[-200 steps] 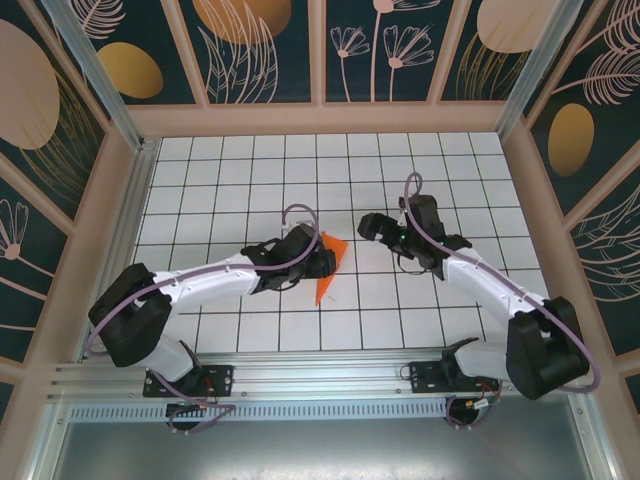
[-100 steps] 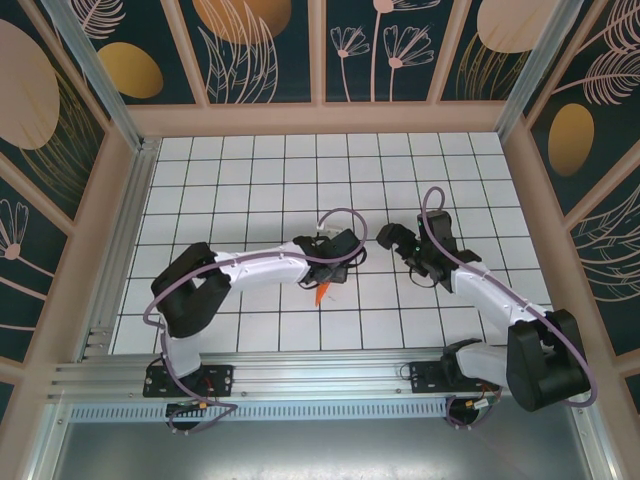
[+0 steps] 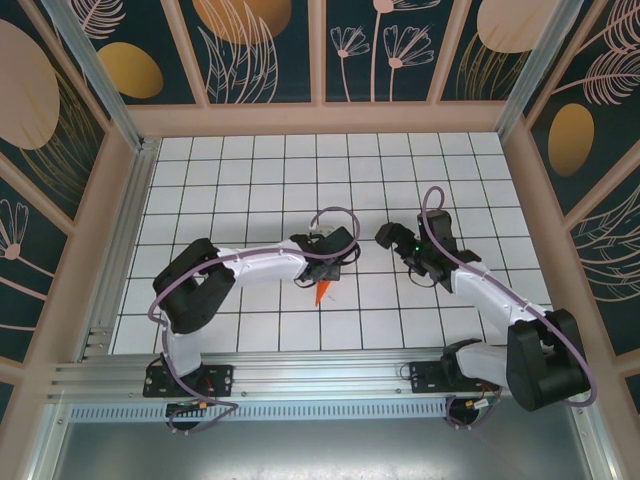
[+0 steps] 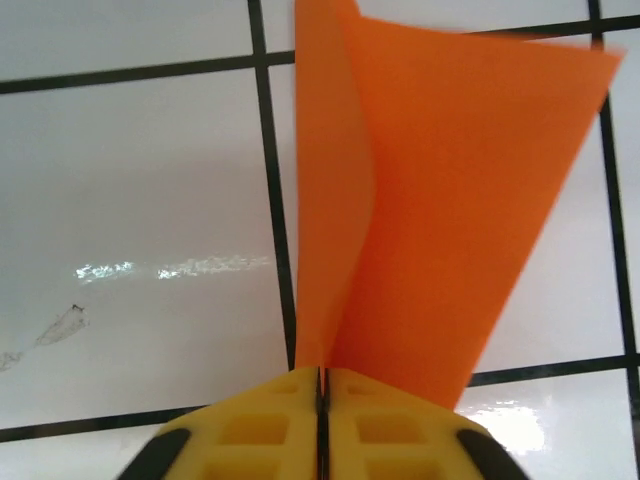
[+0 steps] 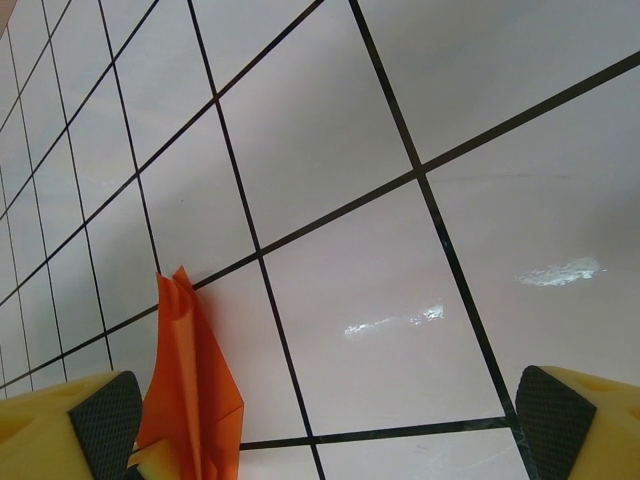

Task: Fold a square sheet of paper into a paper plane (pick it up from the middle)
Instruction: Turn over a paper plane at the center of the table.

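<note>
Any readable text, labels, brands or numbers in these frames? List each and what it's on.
None: no words, numbers or logos can be read in any view.
orange paper: plain, no print.
table: white tiles with black grid lines, no marks that read as text.
wall panels: leaf and flower drawings, no lettering.
left tool: plain yellow fingers, no marking.
</note>
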`<control>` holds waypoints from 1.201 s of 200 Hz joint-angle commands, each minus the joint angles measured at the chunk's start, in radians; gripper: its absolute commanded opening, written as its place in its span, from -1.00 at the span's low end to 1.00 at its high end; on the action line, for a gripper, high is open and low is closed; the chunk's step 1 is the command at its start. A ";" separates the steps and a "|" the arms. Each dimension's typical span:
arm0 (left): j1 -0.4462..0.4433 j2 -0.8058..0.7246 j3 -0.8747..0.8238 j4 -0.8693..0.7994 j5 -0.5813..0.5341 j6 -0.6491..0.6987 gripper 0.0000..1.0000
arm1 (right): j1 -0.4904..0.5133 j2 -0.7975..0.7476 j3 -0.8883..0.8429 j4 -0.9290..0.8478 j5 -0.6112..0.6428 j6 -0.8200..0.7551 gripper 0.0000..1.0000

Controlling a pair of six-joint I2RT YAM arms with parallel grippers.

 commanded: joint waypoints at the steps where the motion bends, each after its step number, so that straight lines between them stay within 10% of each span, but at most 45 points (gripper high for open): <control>1: 0.046 -0.082 -0.084 0.111 0.075 -0.032 -0.88 | -0.004 0.010 -0.001 0.020 -0.035 0.010 0.97; 104: 0.203 -0.256 -0.449 0.559 0.354 -0.186 -1.00 | 0.268 0.148 0.151 -0.041 0.048 0.014 0.49; 240: 0.246 -0.313 -0.650 0.871 0.433 -0.357 -1.00 | 0.535 0.378 0.386 -0.159 0.167 0.050 -0.09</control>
